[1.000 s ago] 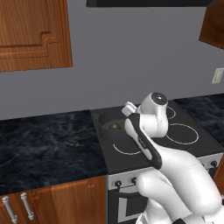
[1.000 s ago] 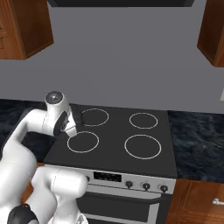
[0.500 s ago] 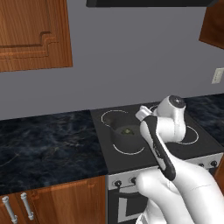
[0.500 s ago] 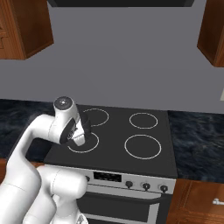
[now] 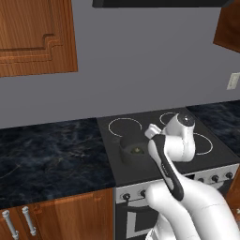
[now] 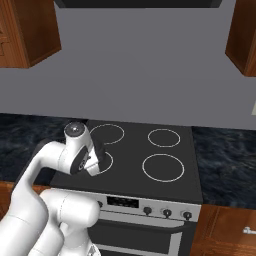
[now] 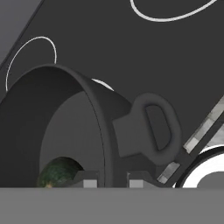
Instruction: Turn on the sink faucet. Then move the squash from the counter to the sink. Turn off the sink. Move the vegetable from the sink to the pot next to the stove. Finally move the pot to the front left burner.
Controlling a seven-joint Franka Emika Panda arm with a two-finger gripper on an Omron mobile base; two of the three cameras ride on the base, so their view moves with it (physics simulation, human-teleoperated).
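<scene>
Item one: the squat round dark grey pot [image 7: 65, 127], matte, lidless, with a thick smooth rim and a flat loop side handle [image 7: 154, 127]. It sits on the black glass cooktop [image 6: 150, 180], at the front left burner's thin white ring marking [image 7: 103, 83]; in the hand view part of that ring shows just behind the pot's wall at 12 o'clock. In the left base view the pot [image 5: 133, 151] lies at 9 o'clock of my wrist.

Item two: the small round dark green squash [image 7: 59, 173], mottled with faint yellowish flecks, resting on the pot's floor at 7 o'clock inside the bowl. In the left base view it shows as a small greenish spot [image 5: 136, 150] in the pot.

Item three: my two-finger gripper [image 7: 113, 181], small dark tips. My jaws are pressed close together, pinching the pot's rim wall between them, one tip inside the bowl, one outside, just below the loop handle.

Item four: cooktop surroundings. Further white rings at 12 and 3 o'clock of the pot; a steel front strip with a row of round dark knobs [image 6: 165, 212].

Item five: black marble-like counter [image 5: 51, 154] with thin pale veins, at 9 o'clock of the stove, over brown wooden cabinet doors [image 5: 61, 218] with silver bar handles.
</scene>
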